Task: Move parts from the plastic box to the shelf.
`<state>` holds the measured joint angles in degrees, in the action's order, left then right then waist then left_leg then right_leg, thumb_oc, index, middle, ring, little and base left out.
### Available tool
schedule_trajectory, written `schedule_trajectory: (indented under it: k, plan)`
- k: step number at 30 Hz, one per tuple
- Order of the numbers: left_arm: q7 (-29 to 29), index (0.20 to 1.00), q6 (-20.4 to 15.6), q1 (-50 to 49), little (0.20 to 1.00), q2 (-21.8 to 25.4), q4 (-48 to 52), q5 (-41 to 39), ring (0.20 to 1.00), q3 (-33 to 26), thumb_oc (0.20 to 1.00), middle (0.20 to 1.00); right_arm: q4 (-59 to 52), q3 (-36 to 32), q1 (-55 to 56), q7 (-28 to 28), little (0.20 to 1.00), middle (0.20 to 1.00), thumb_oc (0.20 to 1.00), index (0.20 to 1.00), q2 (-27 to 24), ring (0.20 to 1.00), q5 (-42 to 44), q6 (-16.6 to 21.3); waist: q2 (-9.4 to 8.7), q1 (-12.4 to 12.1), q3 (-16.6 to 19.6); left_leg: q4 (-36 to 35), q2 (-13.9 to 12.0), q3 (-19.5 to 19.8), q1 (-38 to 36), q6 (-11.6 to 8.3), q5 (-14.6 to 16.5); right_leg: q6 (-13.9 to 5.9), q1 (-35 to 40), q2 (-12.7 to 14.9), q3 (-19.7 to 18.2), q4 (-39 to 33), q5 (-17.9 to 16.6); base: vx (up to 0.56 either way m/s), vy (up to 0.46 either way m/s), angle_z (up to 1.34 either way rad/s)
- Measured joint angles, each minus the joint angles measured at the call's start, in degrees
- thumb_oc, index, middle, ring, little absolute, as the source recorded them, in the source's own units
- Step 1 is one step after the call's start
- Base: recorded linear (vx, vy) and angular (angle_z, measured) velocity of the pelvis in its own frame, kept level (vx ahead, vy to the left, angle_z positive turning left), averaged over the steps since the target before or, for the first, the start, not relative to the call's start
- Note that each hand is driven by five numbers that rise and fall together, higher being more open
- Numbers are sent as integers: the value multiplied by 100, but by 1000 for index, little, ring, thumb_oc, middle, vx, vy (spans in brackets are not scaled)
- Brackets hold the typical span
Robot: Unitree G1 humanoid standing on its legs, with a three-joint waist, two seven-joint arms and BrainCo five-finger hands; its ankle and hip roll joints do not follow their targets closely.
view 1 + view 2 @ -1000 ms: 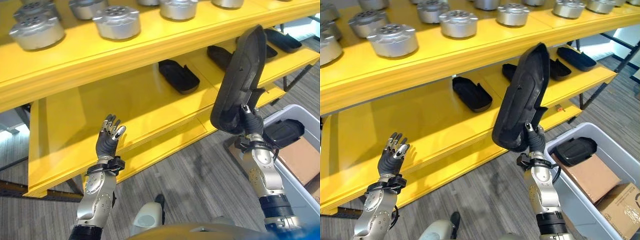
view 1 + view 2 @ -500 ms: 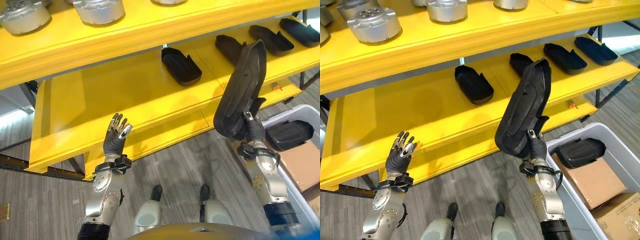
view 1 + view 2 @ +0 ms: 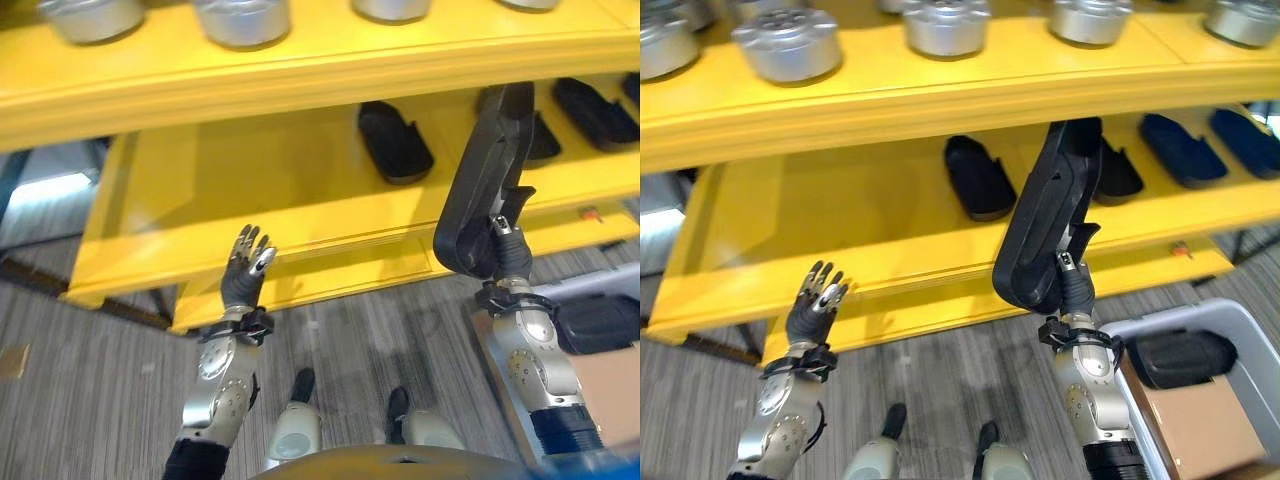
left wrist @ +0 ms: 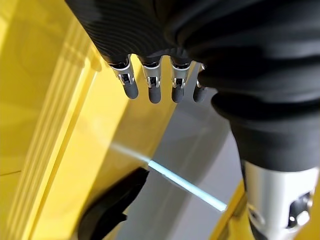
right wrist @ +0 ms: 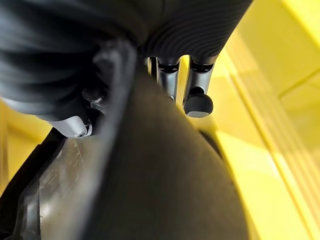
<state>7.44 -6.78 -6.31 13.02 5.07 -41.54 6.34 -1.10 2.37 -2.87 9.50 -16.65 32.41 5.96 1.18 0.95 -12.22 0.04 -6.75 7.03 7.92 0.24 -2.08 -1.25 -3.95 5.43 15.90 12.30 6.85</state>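
Observation:
My right hand [image 3: 506, 260] is shut on the lower end of a long black moulded part [image 3: 486, 180] and holds it upright in front of the yellow shelf's lower level [image 3: 300, 190]. The right wrist view has the same black part [image 5: 150, 175] against the palm, with fingers [image 5: 197, 100] curled behind it. The grey plastic box [image 3: 1160, 322] stands on the floor at the lower right, with another black part [image 3: 1180, 357] inside. My left hand [image 3: 246, 275] is raised, open, by the shelf's front edge, its fingers [image 4: 150, 87] straight.
Four black parts [image 3: 395, 140] [image 3: 545, 138] [image 3: 595, 110] lie on the lower shelf level. Round metal parts [image 3: 940, 25] [image 3: 788, 45] stand in a row on the upper level. A cardboard box [image 3: 1200, 435] sits in the plastic box. Wood-look floor [image 3: 100, 380] runs under the shelf.
The whole picture has shifted, so the camera has moved: shelf and box sit further right in view. My right hand still holds the black part upright; the left hand stays raised and open.

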Motion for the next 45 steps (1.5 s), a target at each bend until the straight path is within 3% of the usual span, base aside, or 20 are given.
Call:
schedule_trajectory:
  k: [1,2,3,5,6,10,17,22,27,29,31,33,38,41,45]
  plan:
    - [3,1000,-2,-16,1000,59,6,-6,1000,-10,1000,1000,-8,53,8,10,200,200,200,200,17,200,0,0,-49,-81,-2,-9,-48,-279,0,-62,258,8,-24,21,0,106,70,5,-32,67]
    - [-1,1000,1,-47,1000,254,27,-3,1000,-13,1000,1000,-12,110,-2,44,200,200,200,200,63,200,2,1,-184,-112,-52,251,-24,-492,48,-35,384,123,-84,222,143,260,246,26,6,53]
    - [4,1000,1,-92,1000,306,29,-3,1000,-28,1000,1000,-14,131,-10,44,200,200,200,200,96,200,0,1,-206,-121,-74,613,-36,-457,142,-54,381,124,-97,293,221,387,303,-3,26,58]
    - [2,1000,0,-198,1000,306,40,-1,1000,-27,1000,1000,-11,231,-3,123,200,200,200,200,52,200,18,0,-96,-134,-76,1139,-51,-481,135,-25,498,-9,-136,333,293,827,572,-20,43,41]
    - [8,1000,-3,-209,1000,284,37,-2,1000,-48,1000,1000,1,241,-24,131,200,200,200,200,88,200,16,5,-106,-115,-108,1096,-39,-385,114,-302,406,-24,-203,429,339,1127,716,-27,52,33]
    - [50,1000,-5,-185,1000,340,39,-10,1000,-84,1000,1000,40,598,-414,82,200,200,200,200,182,200,75,21,-243,-284,-278,1319,144,-434,345,-404,368,-60,-577,680,223,1531,767,-27,60,3]
    - [115,1000,-11,45,1000,449,46,-45,1000,-77,1000,1000,175,904,-1322,83,200,200,200,200,126,200,454,5,-154,-510,-765,2108,302,-489,681,-360,718,-144,-781,907,56,2007,902,-3,70,-3]
    - [165,1000,-21,93,1000,692,48,-72,1000,-70,1000,1000,586,1138,-2284,151,200,200,200,200,-305,200,441,-37,-147,-732,-958,2466,318,-477,949,-320,871,-141,-972,950,13,2202,943,29,40,0]
    - [163,1000,-35,96,1000,1016,122,-244,1000,-40,1000,1000,1149,1218,-3330,340,200,200,200,200,-1077,200,429,-171,-173,-982,-1128,2654,379,-379,1145,-301,934,-112,-1064,996,63,2274,979,30,27,8]
    - [162,1000,-46,203,1000,1141,199,-284,1000,-4,1000,1000,1847,1309,-4360,539,200,200,200,200,-1531,200,317,-232,-184,-1215,-1215,2748,436,-337,1343,-285,927,-136,-1193,1053,108,2325,966,16,46,19]
    - [165,1000,-66,202,1000,1221,229,-286,1000,40,1000,1000,2147,1377,-4872,600,200,200,200,200,-1611,200,241,-234,-179,-1324,-1276,2853,485,-311,1408,-275,973,-143,-1197,1080,117,2347,979,2,44,10]
    - [165,1000,-115,238,1000,1248,233,-290,1000,187,1000,1000,3043,1604,-5618,713,200,200,200,200,-1653,200,226,-258,-134,-1291,-1307,3101,553,-223,1555,-254,1052,-160,-1258,1169,174,2501,1043,38,8,22]
    - [174,1000,-143,265,1000,1257,302,-294,1000,323,1000,1000,4028,1652,-6350,885,200,200,200,200,-1837,200,215,-324,-111,-1561,-1445,3527,714,-184,1954,-111,1229,-148,-1484,1298,148,2669,1136,33,25,14]
    - [183,1000,-168,402,1000,1268,307,-296,1000,511,1000,1000,5312,1805,-6988,952,200,200,200,200,-1809,200,229,-308,-50,-1679,-1726,3756,823,-186,2158,-34,1293,-174,-1625,1376,45,2803,1159,-22,18,9]
    - [255,1000,-263,446,1000,1329,321,-497,1000,712,1000,1000,6611,1842,-7225,1058,200,200,200,200,-1772,200,284,-398,-31,-1767,-1797,3816,910,-186,2307,8,1284,-263,-1735,1468,39,2800,1111,-6,32,6]
